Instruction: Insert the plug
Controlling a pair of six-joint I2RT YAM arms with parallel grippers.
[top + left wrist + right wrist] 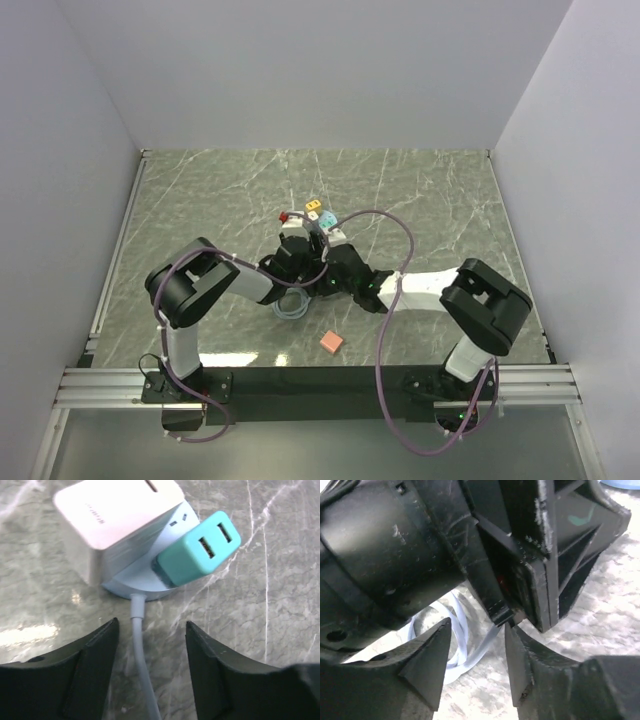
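Observation:
A white and pale-blue socket cube (115,515) stands on the marble table (280,605). A teal socket (197,550) with two plug slots sticks out of the pale-blue base. The cube's white cable (140,650) runs down between my left gripper's (151,630) open fingers and touches neither one. In the top view the cube (312,222) lies just beyond both grippers, teal socket (327,220) on its right. My right gripper (477,630) is open and holds nothing. It sits close behind the left arm's black wrist (420,545), over the coiled cable (457,650).
A yellow socket (314,209) also sits on the pale-blue base. A small pink block (332,342) lies near the front edge. The purple arm cable (395,290) loops over the right arm. Grey walls enclose the table.

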